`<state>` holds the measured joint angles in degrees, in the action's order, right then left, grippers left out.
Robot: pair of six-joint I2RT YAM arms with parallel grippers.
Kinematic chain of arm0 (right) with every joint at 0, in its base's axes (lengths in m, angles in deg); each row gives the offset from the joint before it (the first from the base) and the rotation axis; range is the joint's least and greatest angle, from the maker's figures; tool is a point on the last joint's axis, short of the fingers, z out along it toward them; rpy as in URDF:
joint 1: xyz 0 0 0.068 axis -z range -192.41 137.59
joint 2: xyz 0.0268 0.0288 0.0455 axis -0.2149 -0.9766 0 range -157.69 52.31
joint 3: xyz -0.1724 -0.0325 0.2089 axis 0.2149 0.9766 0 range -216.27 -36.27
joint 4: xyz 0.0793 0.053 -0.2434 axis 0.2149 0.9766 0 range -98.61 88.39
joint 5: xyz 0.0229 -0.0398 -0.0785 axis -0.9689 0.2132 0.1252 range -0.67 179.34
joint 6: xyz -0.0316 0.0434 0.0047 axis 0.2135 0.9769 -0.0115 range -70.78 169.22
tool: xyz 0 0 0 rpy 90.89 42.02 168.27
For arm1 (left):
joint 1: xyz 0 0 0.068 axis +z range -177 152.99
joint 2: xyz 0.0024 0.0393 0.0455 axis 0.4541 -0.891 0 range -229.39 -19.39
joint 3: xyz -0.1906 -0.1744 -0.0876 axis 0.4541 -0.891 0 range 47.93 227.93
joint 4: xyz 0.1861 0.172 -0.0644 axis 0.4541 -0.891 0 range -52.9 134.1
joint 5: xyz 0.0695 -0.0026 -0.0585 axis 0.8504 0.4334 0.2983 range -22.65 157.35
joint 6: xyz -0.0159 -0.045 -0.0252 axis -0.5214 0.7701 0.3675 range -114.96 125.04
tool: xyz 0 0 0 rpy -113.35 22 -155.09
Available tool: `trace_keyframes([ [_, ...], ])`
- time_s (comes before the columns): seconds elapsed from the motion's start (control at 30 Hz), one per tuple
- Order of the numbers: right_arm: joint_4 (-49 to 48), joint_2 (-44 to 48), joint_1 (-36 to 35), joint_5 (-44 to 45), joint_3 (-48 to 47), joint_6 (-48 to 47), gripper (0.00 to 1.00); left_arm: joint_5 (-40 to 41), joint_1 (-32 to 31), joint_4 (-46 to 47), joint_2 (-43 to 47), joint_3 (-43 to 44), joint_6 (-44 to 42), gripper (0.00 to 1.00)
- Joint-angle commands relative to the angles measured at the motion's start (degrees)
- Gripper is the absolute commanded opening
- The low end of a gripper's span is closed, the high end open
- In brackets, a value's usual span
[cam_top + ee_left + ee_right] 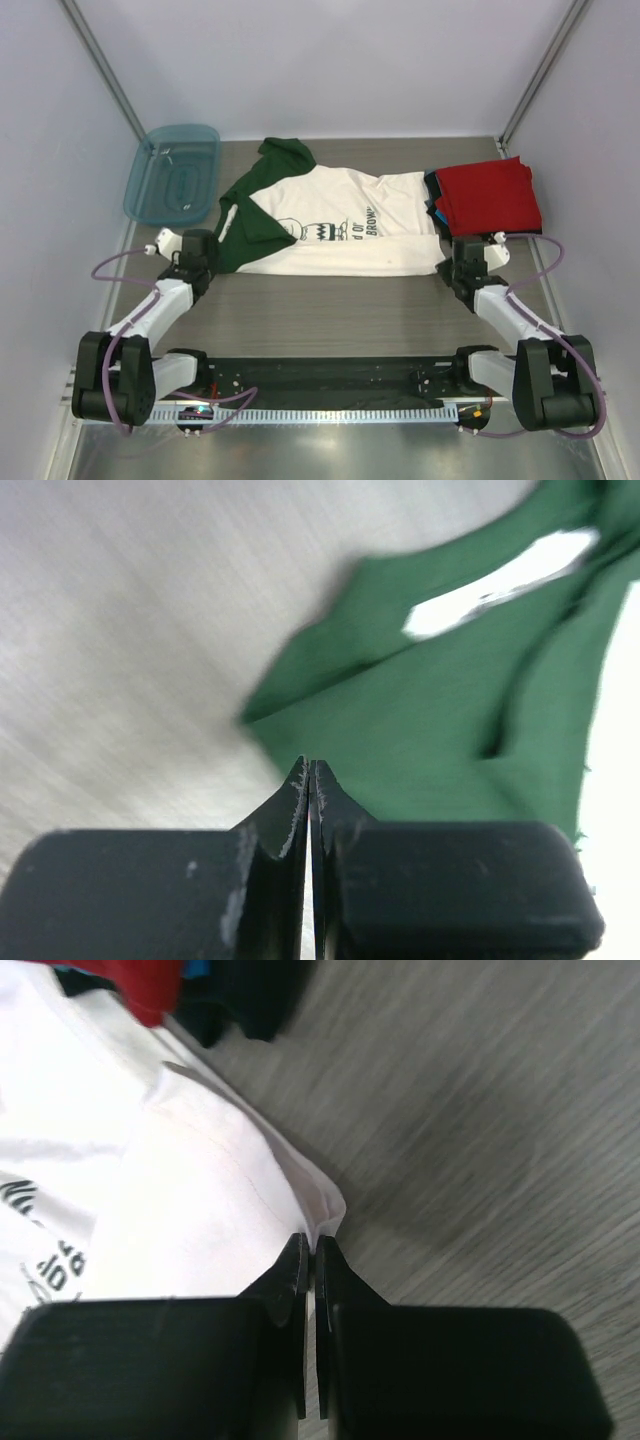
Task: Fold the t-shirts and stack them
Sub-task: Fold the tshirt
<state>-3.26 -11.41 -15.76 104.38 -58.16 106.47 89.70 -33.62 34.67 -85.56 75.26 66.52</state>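
Observation:
The white t-shirt (pixel 340 215) with dark green sleeves and black chest print lies spread across the middle of the table, its near edge folded up. My left gripper (pixel 200 248) is shut at the near edge of the green sleeve (pixel 420 730), and the cloth runs right up to its tips (pixel 312 765). My right gripper (pixel 455 255) is shut on the shirt's white hem corner (pixel 325 1210), which is pinched between the tips. The folded red shirt (pixel 488 195) tops a stack at the back right, with dark and blue shirts showing under it (pixel 240 1000).
A teal plastic tub (pixel 172 172) stands at the back left. The enclosure's walls and corner posts close in the table on three sides. Bare wood-grain table (pixel 330 310) lies between the shirt and the arm bases.

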Motion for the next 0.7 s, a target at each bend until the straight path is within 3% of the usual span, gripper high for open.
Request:
trace_keyframes([
  [0.0, 3.3, 2.6, -0.2, 2.4, -7.0, -2.2, 0.01, 1.1, 0.4, -4.2, 2.2, 6.4, -0.3, 0.00],
  [0.23, 12.0, -1.0, -0.2, -0.4, -23.5, -5.7, 0.01, -2.6, 0.4, -9.5, 4.8, 15.0, -1.9, 0.01],
  [0.27, 12.0, -1.5, -0.2, -1.1, -23.5, -5.7, 0.01, -2.7, 0.3, -9.6, 4.7, 14.6, -2.0, 0.06],
  [0.3, 11.7, -2.0, -0.2, -1.3, -23.0, -5.4, 0.01, -2.4, 0.3, -9.4, 4.6, 13.7, -1.4, 0.15],
  [0.33, 11.1, -2.3, -0.2, -1.6, -21.1, -4.6, 0.01, -2.5, 0.3, -8.7, 4.7, 11.3, -0.8, 0.53],
  [0.37, 9.4, -2.3, -0.2, -1.9, -20.0, -4.3, 0.01, -2.9, 0.4, -7.1, 4.6, 10.0, -0.3, 0.63],
  [0.47, 7.2, -2.5, -0.2, -2.7, -16.8, -3.8, 0.01, -7.3, 0.3, -4.5, 4.2, 6.5, 1.2, 0.64],
  [0.53, 7.1, -2.4, -0.2, -2.6, -16.2, -3.9, 0.01, -9.2, 0.3, -4.1, 3.9, 4.8, 3.1, 0.54],
  [0.67, 7.0, -2.0, -0.2, -1.3, -15.7, -4.5, 0.01, -11.8, 0.2, -3.4, 3.0, 2.1, 7.2, 0.46],
])
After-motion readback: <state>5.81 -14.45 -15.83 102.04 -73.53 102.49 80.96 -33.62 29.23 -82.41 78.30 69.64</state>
